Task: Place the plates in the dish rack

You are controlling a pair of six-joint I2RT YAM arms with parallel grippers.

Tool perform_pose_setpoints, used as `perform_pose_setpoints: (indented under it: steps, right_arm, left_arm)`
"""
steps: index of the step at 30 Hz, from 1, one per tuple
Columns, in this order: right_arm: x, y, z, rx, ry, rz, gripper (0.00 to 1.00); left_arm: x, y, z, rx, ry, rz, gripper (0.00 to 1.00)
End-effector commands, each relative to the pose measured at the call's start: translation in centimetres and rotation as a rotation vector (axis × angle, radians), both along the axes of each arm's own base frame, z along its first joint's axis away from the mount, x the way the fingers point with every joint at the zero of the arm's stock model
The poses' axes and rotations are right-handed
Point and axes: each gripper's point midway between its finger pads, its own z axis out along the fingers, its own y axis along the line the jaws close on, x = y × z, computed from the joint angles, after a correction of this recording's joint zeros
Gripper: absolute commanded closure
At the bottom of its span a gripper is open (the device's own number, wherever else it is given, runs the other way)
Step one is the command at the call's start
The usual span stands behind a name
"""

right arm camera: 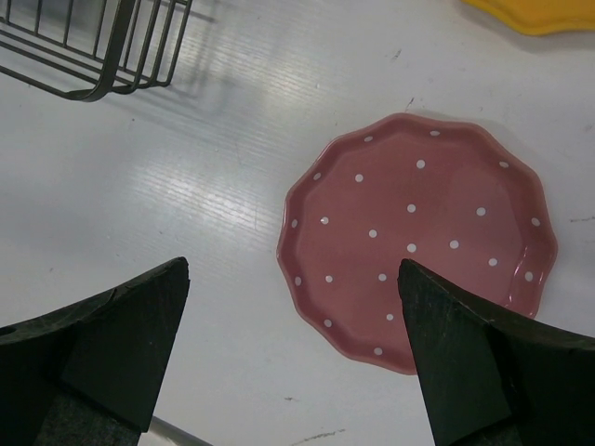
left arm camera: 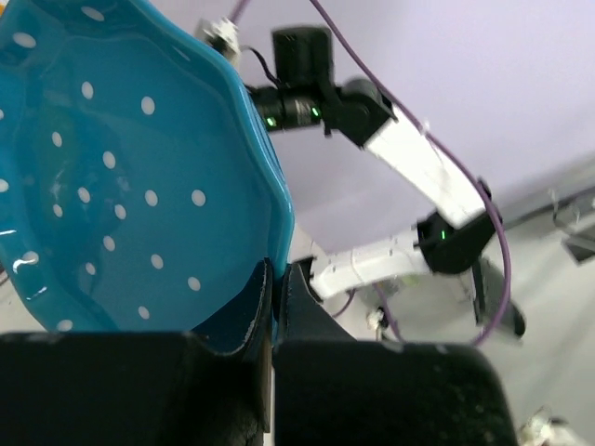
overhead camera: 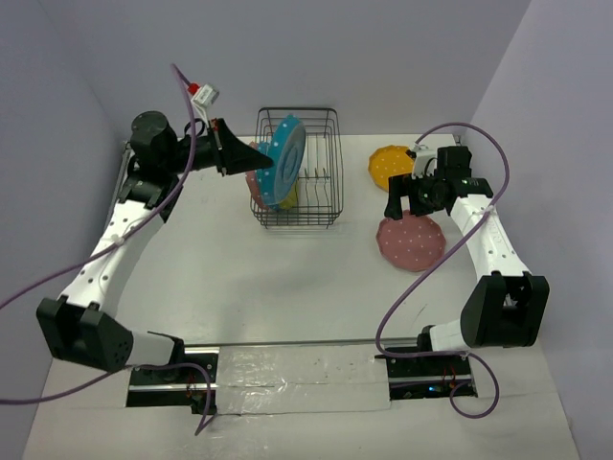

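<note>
While the left gripper (left arm camera: 276,283) is clamped on the rim of a teal-blue plate (left arm camera: 121,167), holding it on edge just above the dish rack (overhead camera: 336,158), the loading looks a little past halfway. Below that gripper's fingertips, a racked pink plate (overhead camera: 255,187), a second teal-blue plate (overhead camera: 276,199) and a yellow-green plate (overhead camera: 292,199) appear to stand at the rack's near end, though the wires and the held plate hide how they sit between the prongs.

The right gripper (right arm camera: 290,274) stands wide open and holds nothing. It hangs over the table (right arm camera: 186,186). A pink plate (right arm camera: 418,232) lies flat just ahead of its fingers, and an orange-yellow plate (right arm camera: 535,14) lies flat farther ahead, apart from the pink one. The rack's corner sits off to the side, well apart from this gripper.

By my reading, three plates are in, one is about to be lowered into a slot, and the two on the table remain to be picked up.
</note>
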Motion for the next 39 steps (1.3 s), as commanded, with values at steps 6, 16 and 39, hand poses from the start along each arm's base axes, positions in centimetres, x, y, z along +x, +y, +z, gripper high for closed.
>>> perform_pose_setpoints:
  steps: [6,16,39]
  right_arm:
    - [0.9,0.3,1.1,0.010,-0.018,0.000,0.00]
    - [0.6,0.0,0.0,-0.011,0.000,0.003,0.00]
    - [0.5,-0.5,-1.0,-0.038,0.012,-0.001,0.00]
  left_arm:
    - [6.6,-2.1,5.2,-0.231,-0.096,0.120,1.00]
    - [11.9,-3.1,-0.1,-0.277,0.084,0.192,1.00]
    - [17.0,-3.7,-9.8,-0.236,0.330,0.270,1.00]
